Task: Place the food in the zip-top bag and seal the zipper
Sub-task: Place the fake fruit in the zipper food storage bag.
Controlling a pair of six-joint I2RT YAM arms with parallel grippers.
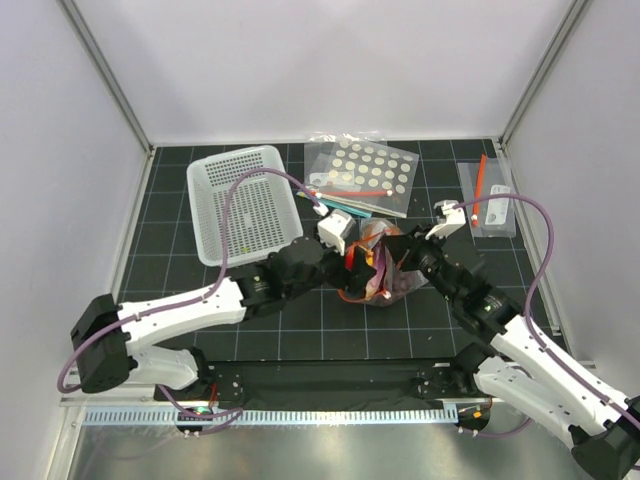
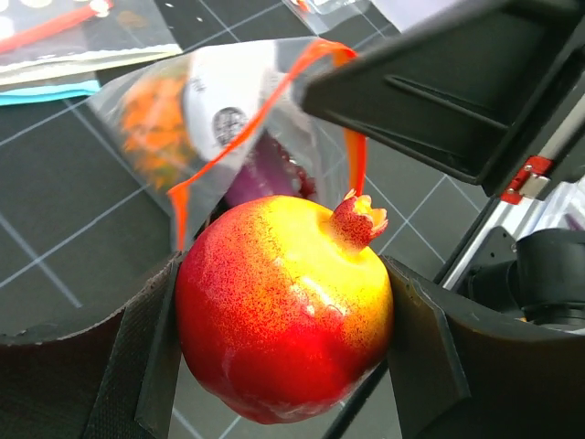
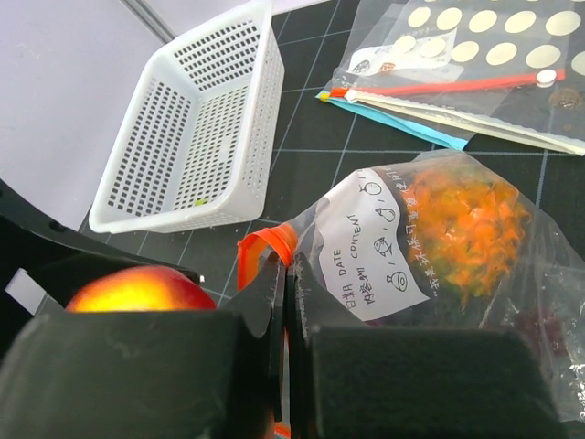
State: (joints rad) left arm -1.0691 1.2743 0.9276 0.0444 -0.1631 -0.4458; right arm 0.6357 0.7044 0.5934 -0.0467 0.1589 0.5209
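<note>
Crinkly clear film makes up the zip-top bag (image 1: pixel 395 280), the largest of the task's things. It is light, limp and slippery, and it will sag wherever nothing props it. The right pincer (image 3: pixel 285 315) is clenched on its rim, with a fold of the mouth caught between the fingers. That stiffer edge looks like the sensible place to hold, since the thin film beyond it would likely only slide and bunch.

The apple (image 2: pixel 274 274) is grasped across its middle by the left pincer (image 2: pixel 285 334), one finger flat on each flank. It looks hard, smooth and round, so I judge it light but apt to roll out of a slack grip. It hangs just short of the bag's mouth, which gapes directly ahead of that pincer.

The orange pineapple (image 3: pixel 466 229) already lies inside the bag, just beyond the right pincer, behind a white label. Its knobbly skin should give good purchase. The dark grape bunch (image 2: pixel 260 178) sits deeper in the bag.

The zipper (image 2: pixel 247 128) is a thin red-orange strip, springy and curling away from the left pincer. It will need pinching flat along its whole run.

The counter (image 1: pixel 330 330) is a black gridded mat, flat and matt, with pale walls (image 1: pixel 320 60) close on three sides. A white perforated basket (image 1: pixel 245 200) stands well beyond the left pincer. A white-dotted bag (image 1: pixel 365 170) lies beyond both pincers. Room at the mouth is tight, as the two pincers nearly meet there.
</note>
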